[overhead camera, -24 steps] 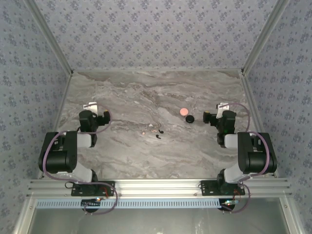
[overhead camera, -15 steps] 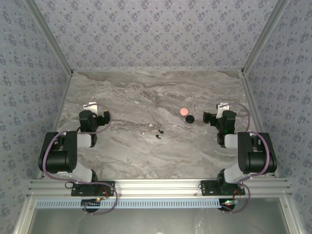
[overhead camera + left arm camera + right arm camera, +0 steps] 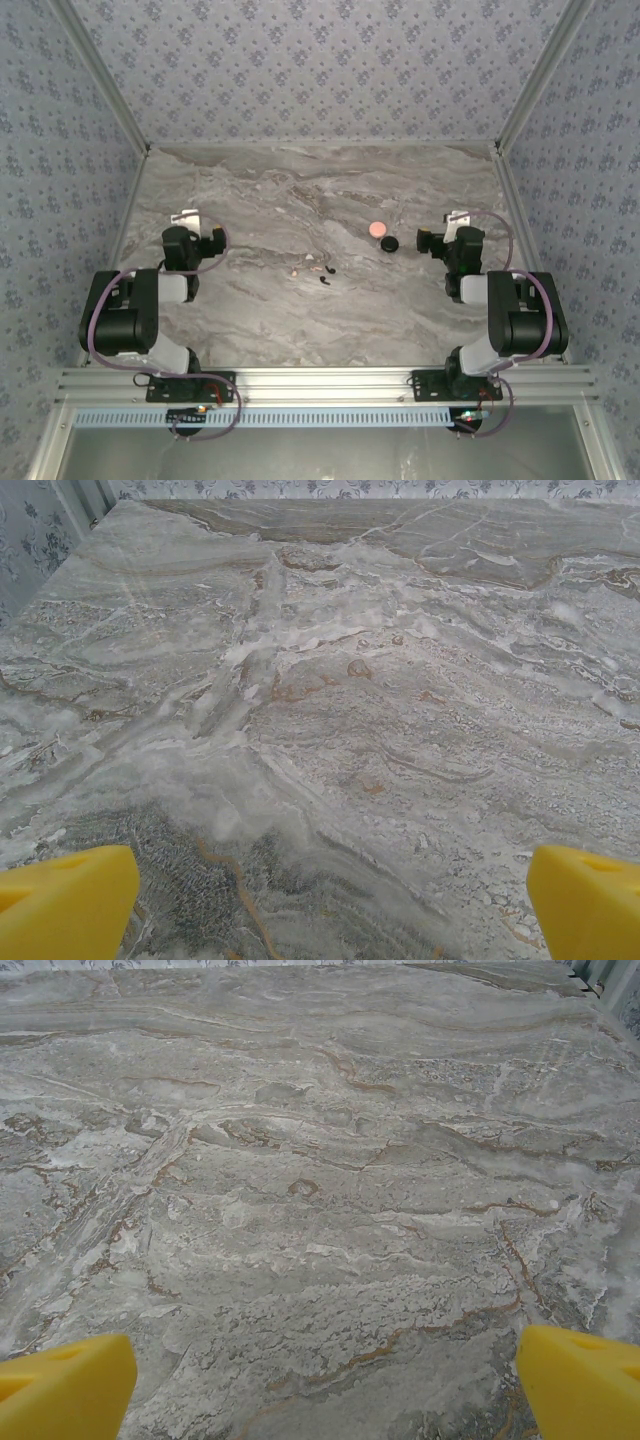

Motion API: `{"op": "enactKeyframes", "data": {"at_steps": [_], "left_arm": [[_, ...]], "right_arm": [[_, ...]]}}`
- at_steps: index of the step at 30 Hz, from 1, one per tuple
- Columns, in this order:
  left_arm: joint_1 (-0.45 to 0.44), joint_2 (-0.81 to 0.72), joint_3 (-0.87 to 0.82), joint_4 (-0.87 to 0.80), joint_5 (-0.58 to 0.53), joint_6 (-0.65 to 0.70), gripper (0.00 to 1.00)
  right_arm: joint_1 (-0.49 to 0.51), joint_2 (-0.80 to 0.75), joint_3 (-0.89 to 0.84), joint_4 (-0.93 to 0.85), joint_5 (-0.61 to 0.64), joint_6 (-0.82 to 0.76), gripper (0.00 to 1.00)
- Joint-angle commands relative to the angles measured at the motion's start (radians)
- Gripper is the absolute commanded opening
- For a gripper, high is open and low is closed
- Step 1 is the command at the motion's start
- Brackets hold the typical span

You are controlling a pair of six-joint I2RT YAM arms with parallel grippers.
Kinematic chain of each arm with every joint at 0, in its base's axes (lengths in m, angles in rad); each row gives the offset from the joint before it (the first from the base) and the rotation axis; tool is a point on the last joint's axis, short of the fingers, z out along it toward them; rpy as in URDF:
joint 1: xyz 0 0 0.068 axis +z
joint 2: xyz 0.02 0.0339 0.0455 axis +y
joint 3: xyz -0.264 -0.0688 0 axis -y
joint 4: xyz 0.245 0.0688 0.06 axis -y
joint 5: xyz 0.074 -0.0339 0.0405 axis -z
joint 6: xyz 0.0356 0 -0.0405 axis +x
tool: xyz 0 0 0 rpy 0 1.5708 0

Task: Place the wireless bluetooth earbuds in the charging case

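Loosely lying on the table (image 3: 250, 200): earbuds (image 3: 328, 268), near each other. Farther right, case (image 3: 388, 243), just beside a pink disc (image 3: 377, 229). Left claw (image 3: 325, 900) and right claw (image 3: 325, 1380) gaping wide, gripping nothing, well apart from both.

Desk (image 3: 300, 190): grey marble pattern, white streaks, thin rust-brown veins. Walls (image 3: 320, 60): pale blue-grey, repeating small darker floral motif. Charging case (image 3: 388, 243): plain black. Disc (image 3: 377, 229) just beside it: salmon pink. Wireless bluetooth earbuds (image 3: 329, 268): black, too small to tell any marking. Left arm (image 3: 125, 320) and right arm (image 3: 520, 315): black bodies with white link sections, purple cables (image 3: 92, 325) looping round them. Left fingers (image 3: 62, 905) and right fingers (image 3: 62, 1385): bright yellow. Frame rail (image 3: 320, 382) at the near edge: silver metal.
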Motion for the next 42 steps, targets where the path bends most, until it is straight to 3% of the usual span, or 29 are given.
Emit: {"op": "enactKeyframes", "data": {"at_steps": [1, 5, 9, 13, 19, 27, 35, 38, 42], "left_arm": [[-0.003, 0.001, 0.016, 0.003, -0.004, -0.012, 0.99], [-0.004, -0.029, 0.028, -0.039, -0.054, -0.035, 0.99], [-0.002, -0.122, 0.058, -0.186, -0.116, -0.065, 0.99], [-0.002, -0.24, 0.156, -0.49, -0.112, -0.144, 0.99], [-0.008, -0.34, 0.299, -0.852, 0.045, -0.212, 0.99], [-0.077, -0.346, 0.463, -1.184, 0.15, -0.344, 0.99], [-0.145, -0.326, 0.534, -1.317, 0.174, -0.42, 0.99], [-0.159, -0.326, 0.538, -1.316, 0.19, -0.438, 0.99], [-0.173, -0.329, 0.543, -1.322, 0.198, -0.449, 0.99]], "right_arm": [[0.005, 0.009, 0.018, 0.001, 0.021, 0.004, 1.0], [0.007, -0.012, 0.016, -0.014, 0.041, 0.011, 1.0], [0.008, -0.101, 0.022, -0.101, 0.1, 0.033, 1.0], [0.002, -0.205, 0.154, -0.477, 0.11, 0.108, 1.0], [0.015, -0.235, 0.314, -0.828, 0.048, 0.183, 1.0], [0.077, -0.083, 0.589, -1.171, -0.099, 0.245, 1.0], [0.228, 0.073, 0.773, -1.307, -0.114, 0.189, 0.99], [0.276, 0.144, 0.86, -1.362, -0.07, 0.169, 0.92], [0.314, 0.253, 0.962, -1.453, -0.058, 0.161, 0.74]]}}
